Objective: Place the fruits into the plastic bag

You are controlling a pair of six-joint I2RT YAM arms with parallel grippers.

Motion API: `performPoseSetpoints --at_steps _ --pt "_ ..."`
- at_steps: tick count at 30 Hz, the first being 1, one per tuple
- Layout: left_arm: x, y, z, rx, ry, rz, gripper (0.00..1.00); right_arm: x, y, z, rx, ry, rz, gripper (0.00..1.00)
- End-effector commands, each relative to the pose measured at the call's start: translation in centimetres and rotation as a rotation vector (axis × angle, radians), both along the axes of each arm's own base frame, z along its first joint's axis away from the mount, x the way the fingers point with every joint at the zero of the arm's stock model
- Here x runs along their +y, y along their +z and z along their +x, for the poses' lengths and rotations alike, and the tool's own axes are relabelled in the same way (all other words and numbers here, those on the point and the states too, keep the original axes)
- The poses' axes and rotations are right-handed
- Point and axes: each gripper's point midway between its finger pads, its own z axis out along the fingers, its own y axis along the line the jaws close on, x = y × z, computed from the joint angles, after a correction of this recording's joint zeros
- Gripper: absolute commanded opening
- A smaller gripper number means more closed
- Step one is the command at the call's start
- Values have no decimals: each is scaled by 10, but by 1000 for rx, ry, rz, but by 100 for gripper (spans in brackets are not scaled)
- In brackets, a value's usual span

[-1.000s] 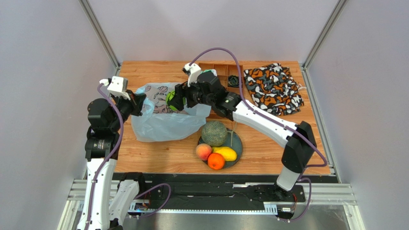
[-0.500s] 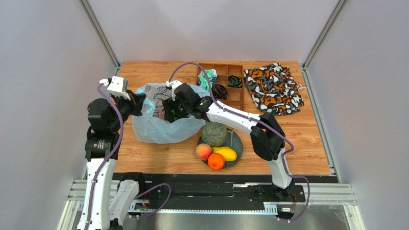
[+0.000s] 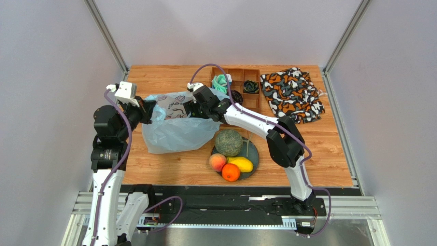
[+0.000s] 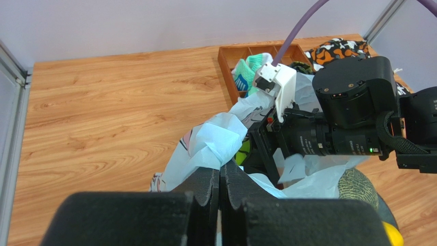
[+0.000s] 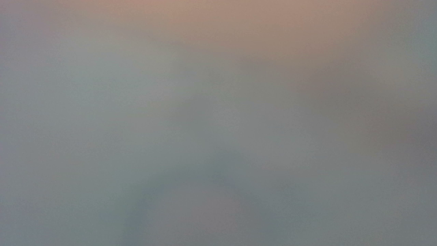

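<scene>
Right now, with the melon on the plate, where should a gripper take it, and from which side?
Take the melon across its widest middle, coming straight down from above with the jaws wide. It is a round ball with a thin T-shaped stem on its right side. The peach and mango crowd its near side on the plate, so probably set the fingers left and right.
</scene>
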Motion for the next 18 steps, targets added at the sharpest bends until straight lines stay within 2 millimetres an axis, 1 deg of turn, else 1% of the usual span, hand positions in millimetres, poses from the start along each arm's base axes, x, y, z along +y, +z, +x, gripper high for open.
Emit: performPoseSetpoints --at_steps 1,2,4,5,8,13,16,18 --pt "-1 10 -2 -27 -6 -5 0 11 13 -1 -16 28 32 69" --pt "-1 10 -2 -28 -6 -5 0 15 14 -6 1 55 50 77" --pt "-1 10 -2 -28 -6 -5 0 18 18 -7 0 68 64 86" --pt "-1 10 -2 -29 -6 -5 0 19 18 -8 4 69 67 93" --pt "-1 10 -2 -29 -6 -5 0 20 20 -8 4 73 73 99" --pt "-2 10 -3 -30 -7 -6 0 21 24 -9 1 82 89 100" --pt "-2 10 -3 -30 -7 -5 0 24 31 -11 -3 96 113 100" --pt "-2 10 -2 -28 -7 -6 0 28 41 -16 -2 125 146 99"
